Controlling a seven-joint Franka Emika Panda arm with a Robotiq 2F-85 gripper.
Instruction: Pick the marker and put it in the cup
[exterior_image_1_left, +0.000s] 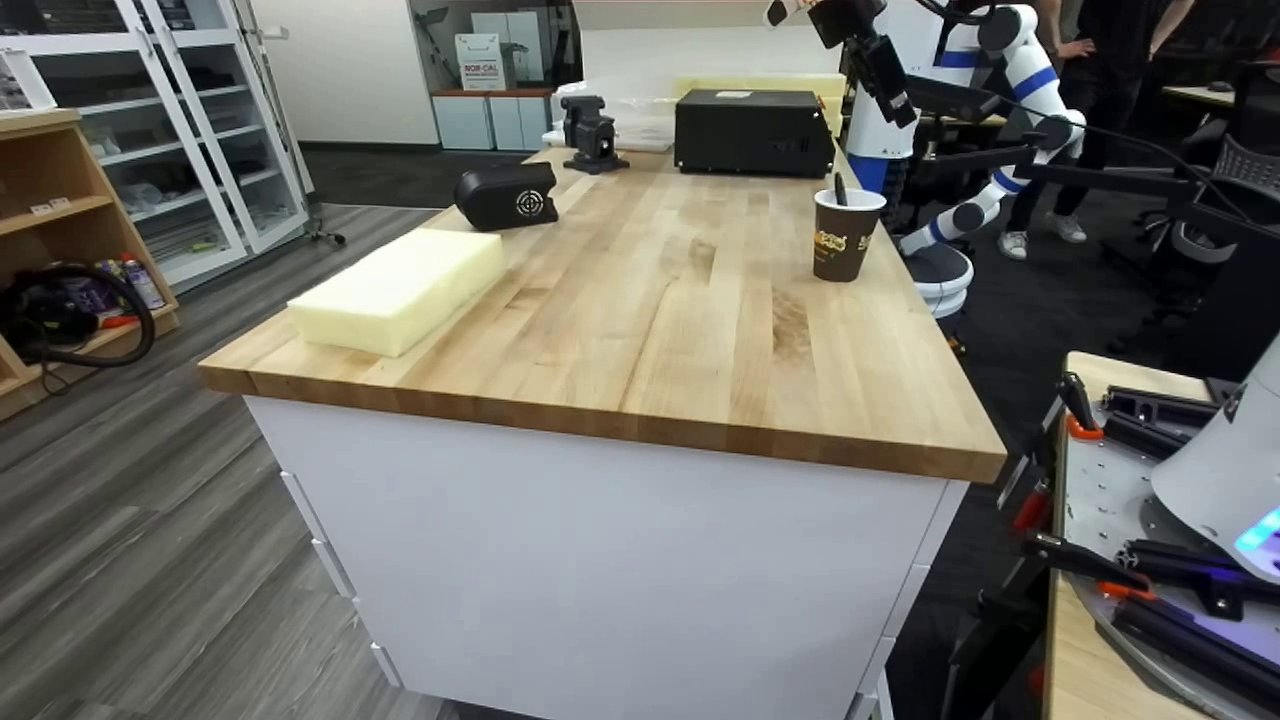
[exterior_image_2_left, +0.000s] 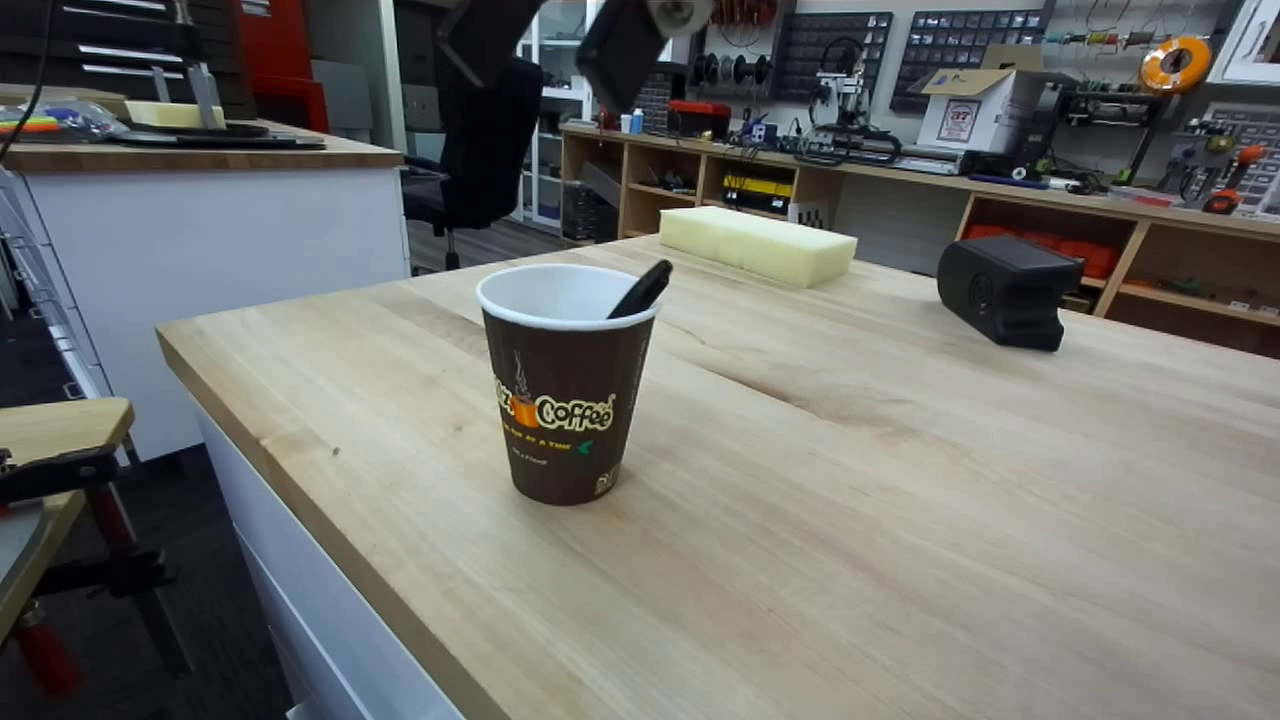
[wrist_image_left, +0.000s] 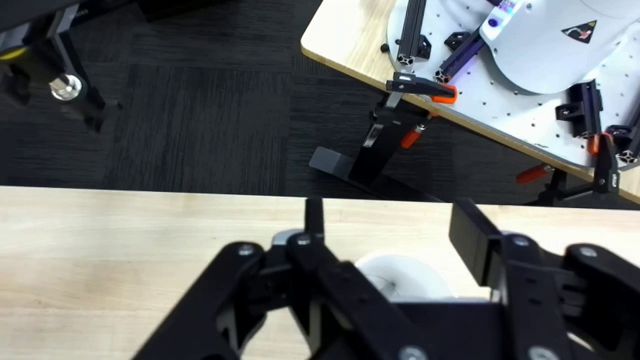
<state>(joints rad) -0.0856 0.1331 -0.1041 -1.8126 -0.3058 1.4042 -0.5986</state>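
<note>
The dark brown paper cup (exterior_image_1_left: 838, 245) stands upright on the wooden table, and it also shows in an exterior view (exterior_image_2_left: 565, 400) with its white rim and coffee label. The black marker (exterior_image_2_left: 642, 288) stands in the cup, leaning on the rim with its end sticking out; it also shows in an exterior view (exterior_image_1_left: 840, 188). My gripper (wrist_image_left: 392, 222) is open and empty. It is above the cup, apart from it, in both exterior views (exterior_image_1_left: 903, 108) (exterior_image_2_left: 560, 75). In the wrist view part of the white cup inside (wrist_image_left: 410, 275) shows between the fingers; the marker is hidden there.
A pale yellow foam block (exterior_image_1_left: 400, 290) and a black rounded device (exterior_image_1_left: 505, 196) lie across the table. A black box (exterior_image_1_left: 755, 132) and a black stand (exterior_image_1_left: 593, 135) are at its far end. The cup is near the table's long edge (wrist_image_left: 150, 192).
</note>
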